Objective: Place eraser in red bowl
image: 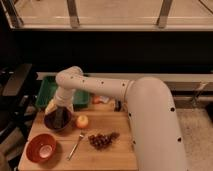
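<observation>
The red bowl [41, 147] stands at the front left of the wooden board [107, 157], bright orange-red with a whitish patch inside. My gripper [58, 116] hangs at the end of the white arm [107, 90], low over the darker maroon bowl [56, 122], behind and to the right of the red bowl. The eraser does not show plainly. A small dark thing [118, 105] peeks out at the arm's edge at the back of the board, and I cannot tell whether it is the eraser. The arm hides the right part of the board.
A green tray [47, 90] lies behind the board at the left. An orange fruit [82, 121], a fork [75, 145] and a bunch of dark grapes [102, 140] lie on the board.
</observation>
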`<state>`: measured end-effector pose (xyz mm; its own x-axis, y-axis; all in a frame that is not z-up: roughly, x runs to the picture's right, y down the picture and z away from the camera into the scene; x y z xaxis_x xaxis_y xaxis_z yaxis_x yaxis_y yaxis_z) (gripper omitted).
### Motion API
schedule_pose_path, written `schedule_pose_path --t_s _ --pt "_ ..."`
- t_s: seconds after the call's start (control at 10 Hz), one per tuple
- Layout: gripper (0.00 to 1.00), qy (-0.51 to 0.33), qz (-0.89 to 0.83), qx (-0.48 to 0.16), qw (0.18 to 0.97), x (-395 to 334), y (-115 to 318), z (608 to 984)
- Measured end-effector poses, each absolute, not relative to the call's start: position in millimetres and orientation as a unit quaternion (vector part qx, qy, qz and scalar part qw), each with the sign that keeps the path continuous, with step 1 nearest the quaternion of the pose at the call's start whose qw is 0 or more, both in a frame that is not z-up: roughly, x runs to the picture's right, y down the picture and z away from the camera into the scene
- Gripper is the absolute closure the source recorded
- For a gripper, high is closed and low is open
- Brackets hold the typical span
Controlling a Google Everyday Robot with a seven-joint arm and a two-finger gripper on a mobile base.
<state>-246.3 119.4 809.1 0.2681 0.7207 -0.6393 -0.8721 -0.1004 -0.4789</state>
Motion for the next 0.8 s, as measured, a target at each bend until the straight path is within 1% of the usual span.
schedule_pose_path --t_s 0.4,0.5,0.8 --pt "0.2 0.095 0.617 -0.449 0.64 -249 125 824" --pt "0.2 0.094 0.619 -0.443 0.641 -249 124 823" --pt "0.2 0.081 0.629 -0.408 0.657 -240 102 804"
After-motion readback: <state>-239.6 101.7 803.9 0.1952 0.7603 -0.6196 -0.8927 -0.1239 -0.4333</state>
